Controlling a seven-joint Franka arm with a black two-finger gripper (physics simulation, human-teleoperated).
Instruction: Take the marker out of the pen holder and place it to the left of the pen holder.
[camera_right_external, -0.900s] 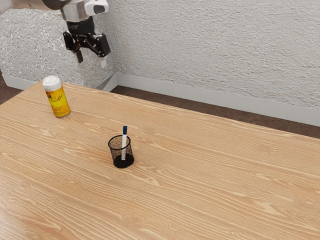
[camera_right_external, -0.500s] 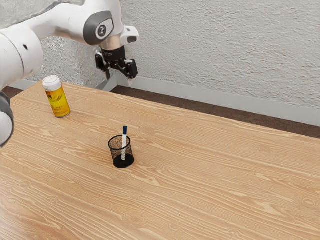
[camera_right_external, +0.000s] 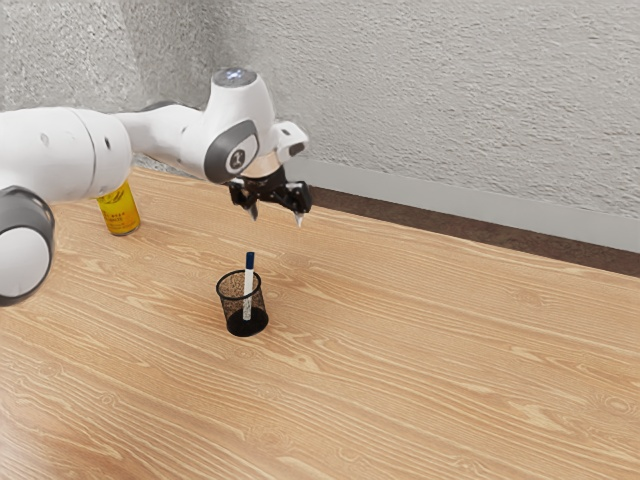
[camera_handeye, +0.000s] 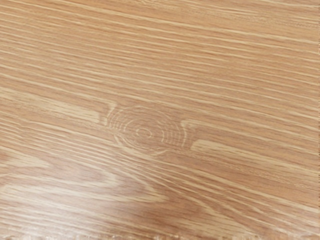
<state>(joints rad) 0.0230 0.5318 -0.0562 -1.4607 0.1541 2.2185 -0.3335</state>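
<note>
1. A white robotic arm (camera_right_external: 165, 135), smooth and rounded, displays a broad cylindrical section (camera_right_external: 60, 155) with a fine seam line and small dark dots on its shell.
2. A dark grey joint housing (camera_right_external: 22, 205) wraps a plain, pale round cap (camera_right_external: 22, 262).
3. The glossy white wrist casing (camera_right_external: 240, 105) wears a grey disc (camera_right_external: 236, 76) on top, flecked with bluish-white marks.
4. A dark grey oval cover (camera_right_external: 231, 152) carries a round, pale emblem with a dark figure.
5. Beside a beige collar (camera_right_external: 263, 166) sits a white block (camera_right_external: 291, 137) with dark inset details.
6. The black gripper (camera_right_external: 276, 218), angular and knobbly, has two slim fingers (camera_right_external: 299, 219) with pale grey tips.
</note>
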